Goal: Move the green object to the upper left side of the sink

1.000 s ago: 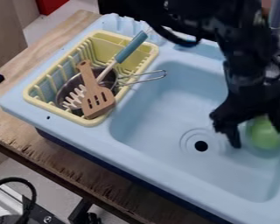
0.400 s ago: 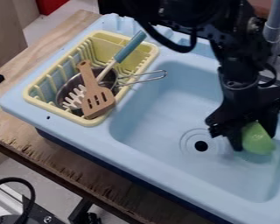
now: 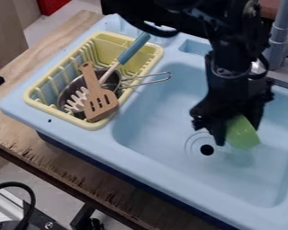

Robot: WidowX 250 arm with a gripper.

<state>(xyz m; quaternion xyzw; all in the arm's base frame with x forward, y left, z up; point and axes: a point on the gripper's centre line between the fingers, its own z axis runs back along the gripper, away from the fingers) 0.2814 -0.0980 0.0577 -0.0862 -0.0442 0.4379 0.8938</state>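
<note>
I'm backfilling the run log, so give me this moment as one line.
gripper: closed on green object | place: sink basin, just right of drain hole in view | goal: upper left side, not yet reached

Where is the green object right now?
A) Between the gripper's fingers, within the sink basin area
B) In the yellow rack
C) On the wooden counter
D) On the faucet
A: the green object sits between the fingers of the gripper, just to the right of the drain in the camera view.

No readable text or labels.
</note>
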